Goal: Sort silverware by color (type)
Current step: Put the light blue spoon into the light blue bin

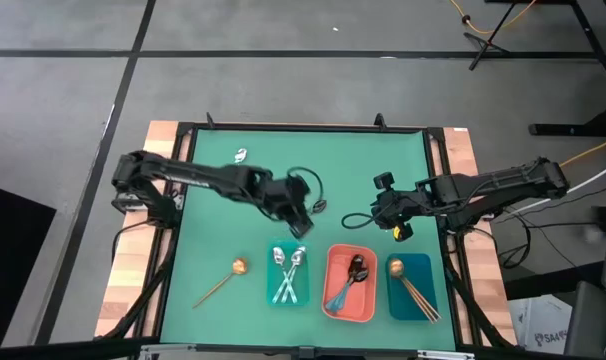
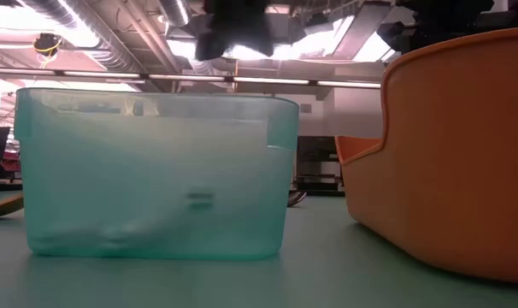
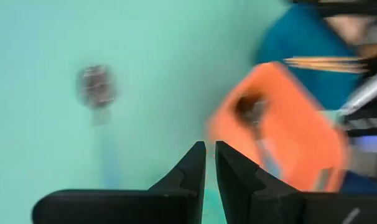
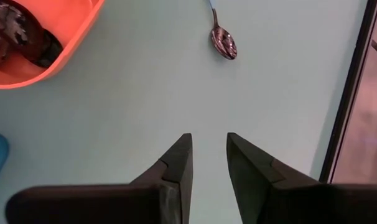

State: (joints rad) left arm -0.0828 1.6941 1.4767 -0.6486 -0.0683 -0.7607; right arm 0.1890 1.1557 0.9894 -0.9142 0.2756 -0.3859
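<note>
Light, stiff, slippery gold spoon (image 1: 239,266) lying flat on tabletop (image 1: 213,180), left of teal tray (image 1: 274,297); best pinched mid-handle. Left claw (image 1: 301,226) near-clenched, empty; right claw (image 1: 395,232) released.

Left wrist view is motion-blurred: a dark-bowled spoon (image 3: 96,86) ahead of the left gripper (image 3: 210,163) is a smear, handle barely traceable. Coral tray (image 3: 282,127) & dark blue tray (image 3: 300,43) beyond it also blurred, contents unreadable, blue one cut by frame edge.

Right wrist view: coral tray (image 4: 64,43) cut off at the corner, dark bowls inside only partly seen. Spoon (image 4: 223,40) ahead of the right gripper (image 4: 208,155) loses its handle at the edge.

Low view: teal tray (image 2: 152,171) too cloudy to read contents.
</note>
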